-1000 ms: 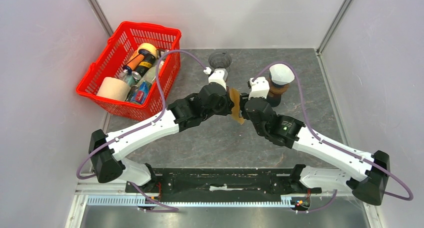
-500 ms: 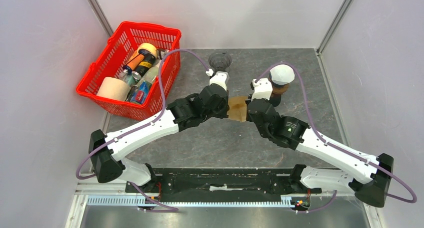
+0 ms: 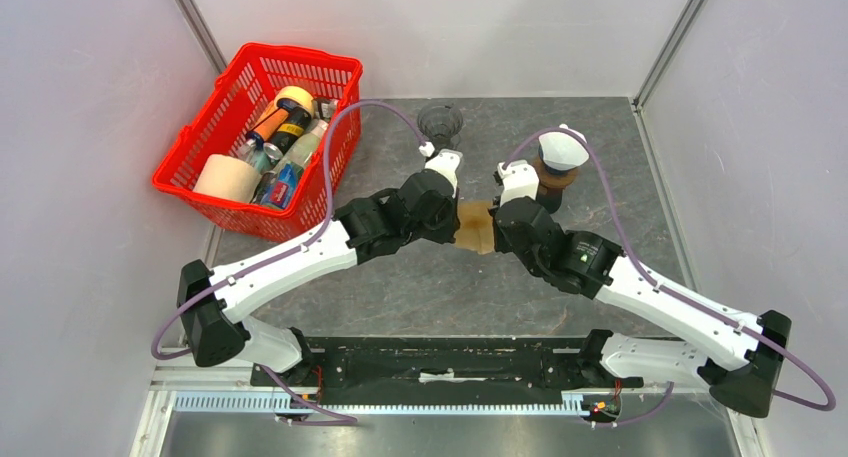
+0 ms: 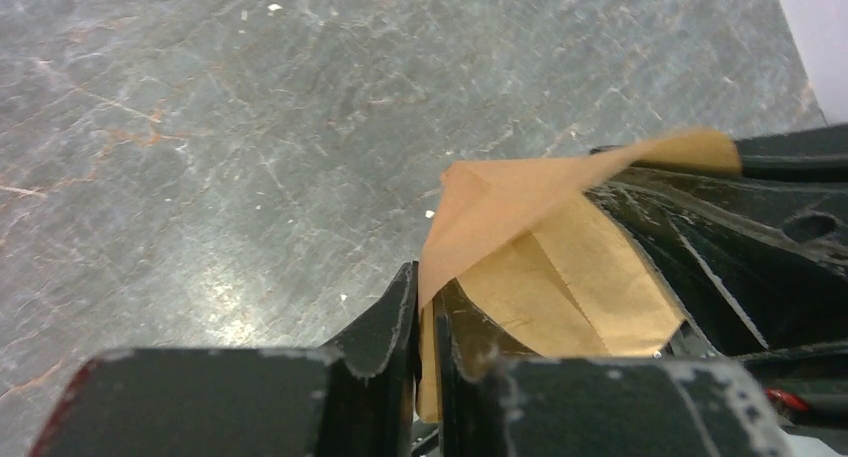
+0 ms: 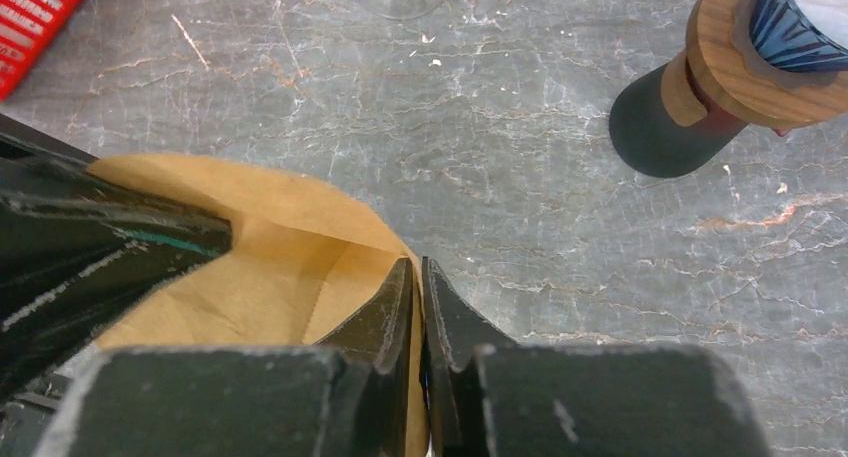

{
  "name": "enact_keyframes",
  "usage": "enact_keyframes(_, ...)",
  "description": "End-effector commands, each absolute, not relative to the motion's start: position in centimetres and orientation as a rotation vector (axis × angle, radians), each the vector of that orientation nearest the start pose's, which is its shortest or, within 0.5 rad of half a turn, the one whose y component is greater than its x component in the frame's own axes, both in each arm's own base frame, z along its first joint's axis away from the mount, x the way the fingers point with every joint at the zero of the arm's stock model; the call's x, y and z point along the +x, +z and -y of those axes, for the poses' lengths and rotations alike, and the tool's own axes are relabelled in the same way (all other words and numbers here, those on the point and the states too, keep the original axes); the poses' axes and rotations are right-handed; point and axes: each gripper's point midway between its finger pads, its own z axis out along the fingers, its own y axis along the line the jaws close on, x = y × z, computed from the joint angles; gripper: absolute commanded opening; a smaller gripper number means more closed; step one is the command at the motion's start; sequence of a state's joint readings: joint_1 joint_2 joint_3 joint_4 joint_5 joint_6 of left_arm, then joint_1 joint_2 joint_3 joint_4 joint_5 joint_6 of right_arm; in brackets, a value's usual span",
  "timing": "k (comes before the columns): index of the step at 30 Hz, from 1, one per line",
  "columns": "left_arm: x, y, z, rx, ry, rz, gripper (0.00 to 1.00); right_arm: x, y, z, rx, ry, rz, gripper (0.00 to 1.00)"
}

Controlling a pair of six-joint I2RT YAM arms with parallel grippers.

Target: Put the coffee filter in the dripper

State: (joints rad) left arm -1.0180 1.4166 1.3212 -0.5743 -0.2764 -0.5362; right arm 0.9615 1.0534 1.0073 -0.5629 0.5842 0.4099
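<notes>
A brown paper coffee filter [image 3: 474, 225] is held between both grippers above the table's middle. My left gripper [image 3: 455, 220] is shut on its left edge; the left wrist view shows the filter [image 4: 545, 267] pinched between the jaws and spreading open. My right gripper [image 3: 492, 227] is shut on its right edge; the right wrist view shows the filter [image 5: 260, 267] opened like a pocket. The dripper [image 3: 560, 157], white-topped on a wooden collar over a dark carafe, stands behind the right gripper, and shows at the upper right of the right wrist view [image 5: 740, 67].
A red basket [image 3: 262, 137] with a tape roll, bottles and cans sits at the back left. A dark glass cup [image 3: 440, 123] stands at the back middle. White walls close in the table on both sides.
The filter has gone from being held by the left gripper alone to being held open between the two grippers. Both grippers shifted slightly; the right one moved a little toward the near side.
</notes>
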Motion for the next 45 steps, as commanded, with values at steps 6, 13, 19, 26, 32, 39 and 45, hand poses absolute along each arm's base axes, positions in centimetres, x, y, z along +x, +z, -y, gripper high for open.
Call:
enact_keyframes(6, 21.8, 25.6, 34.2, 0.592, -0.695, -2.13, 0.33, 23.7, 25.0, -22.4, -0.342, 0.316, -2.067, 0.13)
enact_keyframes(13, 22.3, 25.8, 34.1, 0.648, -0.642, -2.115, 0.41, 23.0, 24.7, -22.3, -0.406, 0.316, -2.089, 0.13)
enact_keyframes(19, 22.1, 26.5, 34.1, 0.695, -0.638, -2.099, 0.35, 22.7, 24.9, -21.8, -0.417, 0.303, -2.091, 0.14)
enact_keyframes(26, 21.7, 26.4, 34.5, 0.74, -0.664, -2.092, 0.21, 22.7, 25.5, -21.6, -0.404, 0.315, -2.078, 0.15)
enact_keyframes(32, 22.0, 26.1, 35.0, 0.731, -0.659, -2.104, 0.02, 22.8, 26.4, -21.4, -0.359, 0.329, -2.062, 0.37)
enact_keyframes(39, 23.9, 26.6, 34.3, 0.623, -0.552, -2.127, 0.02, 23.4, 30.7, -20.5, -0.21, 0.392, -1.938, 0.85)
enact_keyframes(45, 26.7, 29.5, 33.2, 0.531, -0.434, -2.075, 0.02, 23.4, 33.2, -17.4, -0.002, 0.423, -1.8, 0.97)
